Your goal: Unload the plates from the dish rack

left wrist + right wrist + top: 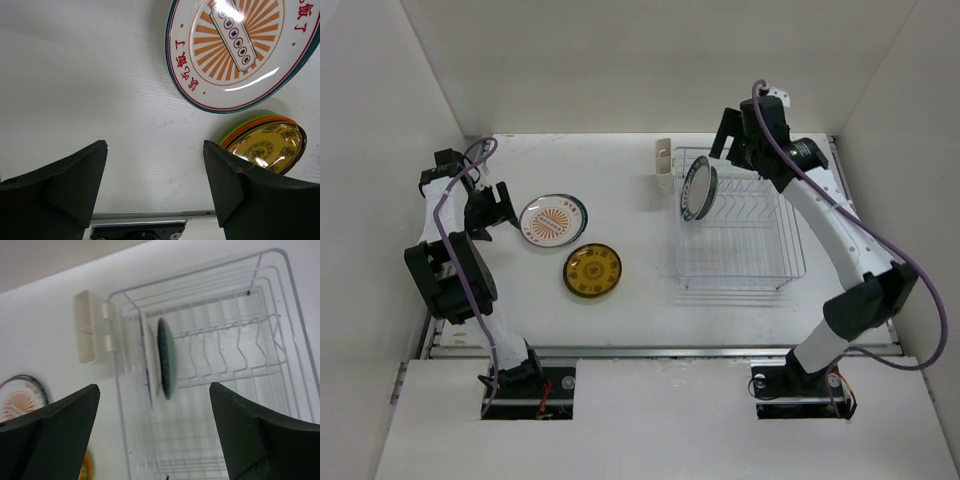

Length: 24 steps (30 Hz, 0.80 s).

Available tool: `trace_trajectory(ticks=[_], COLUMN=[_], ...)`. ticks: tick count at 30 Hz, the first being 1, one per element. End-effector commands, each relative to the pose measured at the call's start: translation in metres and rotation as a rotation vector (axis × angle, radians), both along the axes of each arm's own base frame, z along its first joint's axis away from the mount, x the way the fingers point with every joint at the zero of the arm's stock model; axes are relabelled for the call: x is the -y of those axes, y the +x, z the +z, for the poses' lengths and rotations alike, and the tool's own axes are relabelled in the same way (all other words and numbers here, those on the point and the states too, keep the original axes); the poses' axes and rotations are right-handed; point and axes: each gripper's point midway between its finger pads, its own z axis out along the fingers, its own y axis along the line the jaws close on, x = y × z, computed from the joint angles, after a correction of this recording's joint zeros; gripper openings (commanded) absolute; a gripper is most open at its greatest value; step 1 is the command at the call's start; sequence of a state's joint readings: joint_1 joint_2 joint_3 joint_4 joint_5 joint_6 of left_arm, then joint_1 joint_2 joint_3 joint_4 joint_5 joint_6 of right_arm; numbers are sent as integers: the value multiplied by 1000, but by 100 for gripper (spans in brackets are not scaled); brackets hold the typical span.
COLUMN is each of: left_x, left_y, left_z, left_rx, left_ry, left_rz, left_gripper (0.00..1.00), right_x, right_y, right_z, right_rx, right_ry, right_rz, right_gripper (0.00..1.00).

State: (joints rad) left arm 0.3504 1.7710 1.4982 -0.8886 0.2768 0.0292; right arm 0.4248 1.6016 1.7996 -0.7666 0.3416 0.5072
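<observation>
Fingers of the left gripper (pixel 155 145) are standing spread wide over bare table (pixel 75 75), pinching nothing. Just beyond one jaw tip, a brown-yellow plate (pixel 265 147) is lying flat on top of orange and green rims, so a small stack seems to be building there to save room. Farther ahead of the jaws, the white plate with the orange centre (pixel 235 50) is resting flat on its own. The left arm is folding back on itself, its wrist tipping down toward the tabletop.

The right gripper (pixel 154 387) is likewise hanging with its jaws spread and nothing between them. Straight ahead, framed by the two jaws, a teal-green plate (pixel 166 357) is standing on edge in the dish rack (pixel 235 405), with a white plate (pixel 150 355) close beside it. The upright slots are keeping both rims exposed for a pinch. Outside the jaws' span, the cutlery cup (pixel 87 327) is hanging on the rack's corner. The right arm is reaching far out and bending down over the rack, probably lining up on those rims.
</observation>
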Motion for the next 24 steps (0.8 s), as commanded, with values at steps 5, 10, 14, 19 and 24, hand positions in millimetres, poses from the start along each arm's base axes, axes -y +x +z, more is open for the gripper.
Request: trace_trajectory(ticks=[5,10,14,19,24], left_x=[-5,-3,0,3,5], left_y=[-9,-15,-24,-28,-31], left_z=[29,29,24,21,25], left_rx=[46,35,17,11,15], left_ry=[60,58,51,39,34], left_rz=[-57,-66,-66,-69,-83], left_gripper=[75,75,75,75,75], right_x=[7,12,5,-4,-9], right_y=[21,33,42,52,55], right_z=[-61,-86,-101,-136,-165], right_rx=[-133,-177,-195,-253,-311], right_ry=[-91,-88,-81,-72,-58], right_rz=[-38,-83,-66,-39,-53], right_gripper=[71,53,49,53,54])
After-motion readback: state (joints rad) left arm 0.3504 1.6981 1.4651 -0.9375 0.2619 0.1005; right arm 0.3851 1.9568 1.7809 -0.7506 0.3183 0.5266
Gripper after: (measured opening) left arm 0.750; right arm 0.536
